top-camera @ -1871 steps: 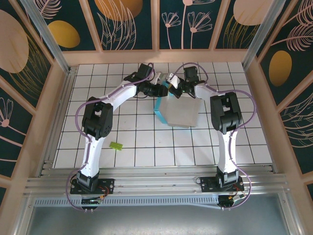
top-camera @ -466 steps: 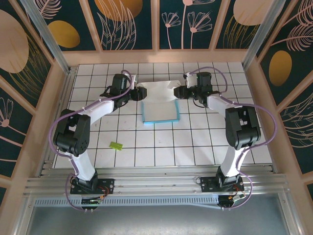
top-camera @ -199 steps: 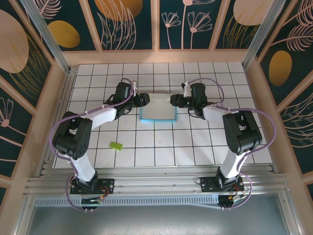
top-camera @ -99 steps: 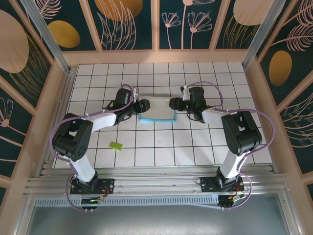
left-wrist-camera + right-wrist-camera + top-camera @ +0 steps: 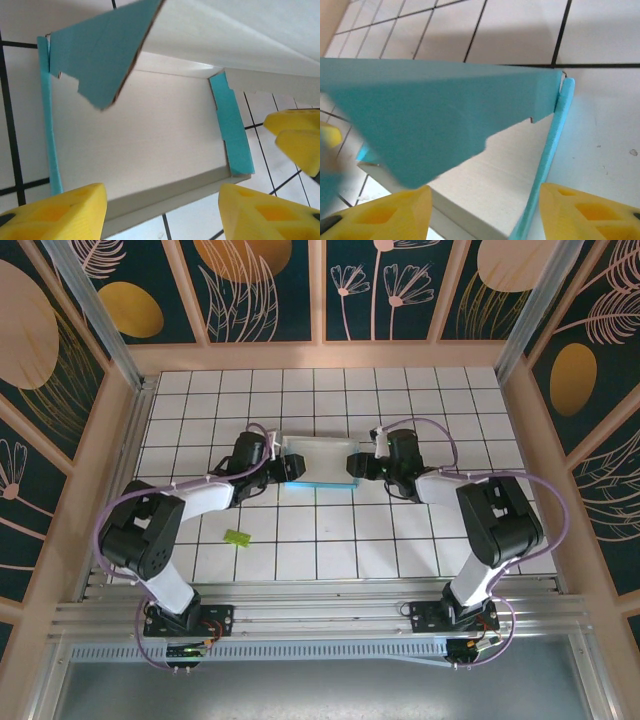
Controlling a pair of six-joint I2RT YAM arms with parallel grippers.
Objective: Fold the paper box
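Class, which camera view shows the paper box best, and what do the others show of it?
Top external: the whole paper box is in frame. Left wrist: its white inside and turquoise flaps, cropped. Right wrist: one turquoise flap close up, cropped.

The paper box lies half-folded, white inside, its turquoise flaps raised.

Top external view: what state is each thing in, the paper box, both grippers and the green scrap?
paper box: half-folded, lid panel tilted over its base, not yet flat.
left gripper: open, at the box's left end.
right gripper: open, at the box's right end.
green scrap: lying flat, nothing touching it.
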